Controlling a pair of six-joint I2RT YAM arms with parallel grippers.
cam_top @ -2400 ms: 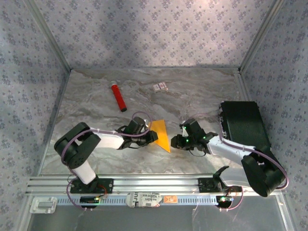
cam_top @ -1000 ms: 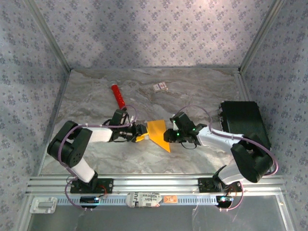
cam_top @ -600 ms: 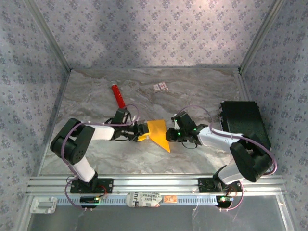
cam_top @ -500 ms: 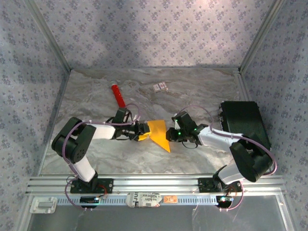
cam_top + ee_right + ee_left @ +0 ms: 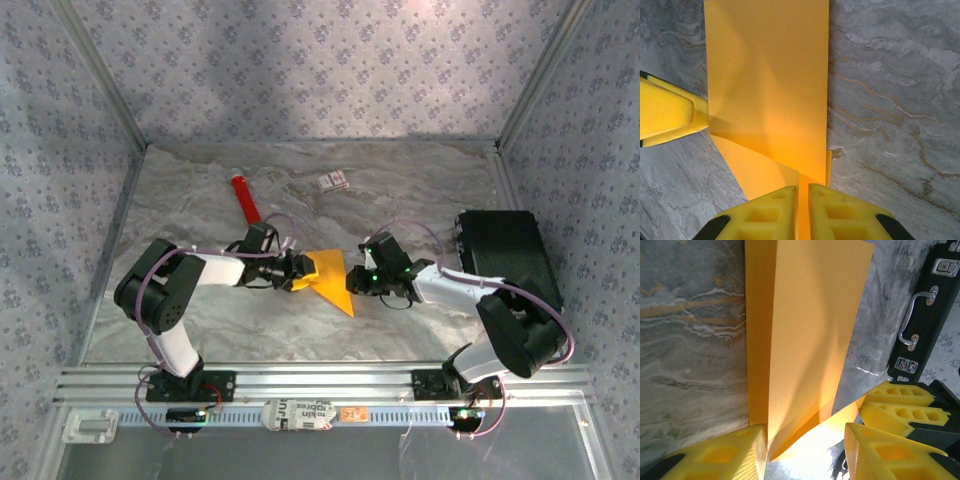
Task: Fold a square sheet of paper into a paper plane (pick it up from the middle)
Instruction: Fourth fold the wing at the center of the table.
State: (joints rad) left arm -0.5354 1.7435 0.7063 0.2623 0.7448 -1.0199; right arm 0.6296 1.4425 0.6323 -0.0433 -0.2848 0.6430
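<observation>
Jaws of the right gripper [image 5: 803, 200] are pressed almost together, pinching one edge of the sheet of paper [image 5: 330, 280]. Jaws of the left gripper [image 5: 806, 442] stand apart, with a folded corner of the sheet lying between them, not clamped.

The sheet is orange-yellow and partly folded. It sits near the middle of the marble table [image 5: 420, 200], between the two grippers, which face each other across it.

Surroundings:
- One red tube [image 5: 246, 202] lies behind the left arm, well apart from the sheet.
- One small white card [image 5: 333, 181] lies farther back; its print is too small to read.
- One black case [image 5: 503, 258] with a metal handle sits on the right, just beside the right arm.
- One white sticker [image 5: 300, 412] and one orange label [image 5: 352, 413] are fixed to the front rail; the lettering cannot be made out.
</observation>
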